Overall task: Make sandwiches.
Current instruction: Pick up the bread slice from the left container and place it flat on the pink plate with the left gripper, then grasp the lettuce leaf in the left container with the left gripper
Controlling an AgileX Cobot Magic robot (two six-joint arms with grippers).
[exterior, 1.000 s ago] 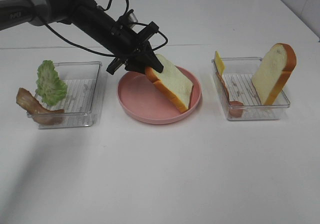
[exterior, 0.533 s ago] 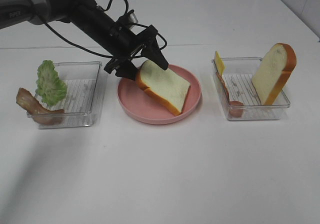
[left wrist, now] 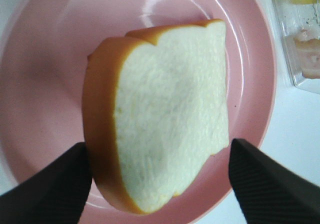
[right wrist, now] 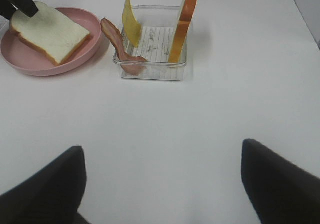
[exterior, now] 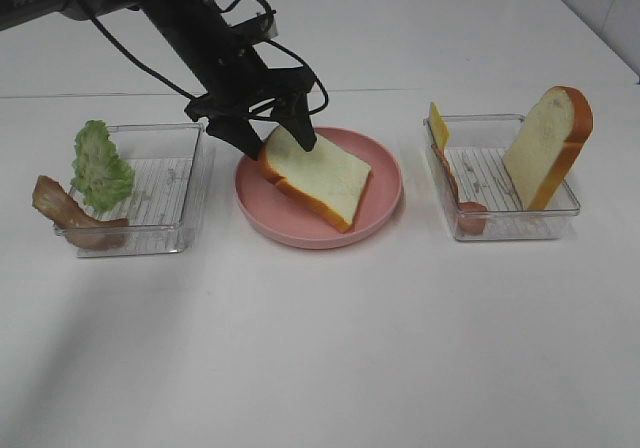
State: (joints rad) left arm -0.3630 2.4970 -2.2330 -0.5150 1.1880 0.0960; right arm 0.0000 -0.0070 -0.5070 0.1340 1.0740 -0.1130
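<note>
No stacked sandwiches are in view. One white bread slice (exterior: 318, 176) (left wrist: 165, 114) (right wrist: 50, 31) with an orange-brown crust lies tilted on the pink plate (exterior: 385, 208) (left wrist: 45, 59) (right wrist: 30, 64). My left gripper (exterior: 278, 140) (left wrist: 159, 154) stands open over the slice's far-left end, one finger on each side, gripping nothing. My right gripper (right wrist: 160, 184) hangs open above bare table, out of the high view.
The left clear tray (exterior: 165, 183) holds green lettuce (exterior: 100, 163) and a bacon strip (exterior: 70, 218). The right clear tray (exterior: 500, 218) (right wrist: 150, 69) holds yellow cheese (exterior: 438, 126) (right wrist: 131, 28), bacon (exterior: 460, 203) (right wrist: 120, 46) and an upright bread slice (exterior: 548, 146) (right wrist: 182, 24).
The left gripper opened and let go of the bread slice, which dropped from a steep tilt to a gentler one on the plate. The gripper turned to point more steeply down.
</note>
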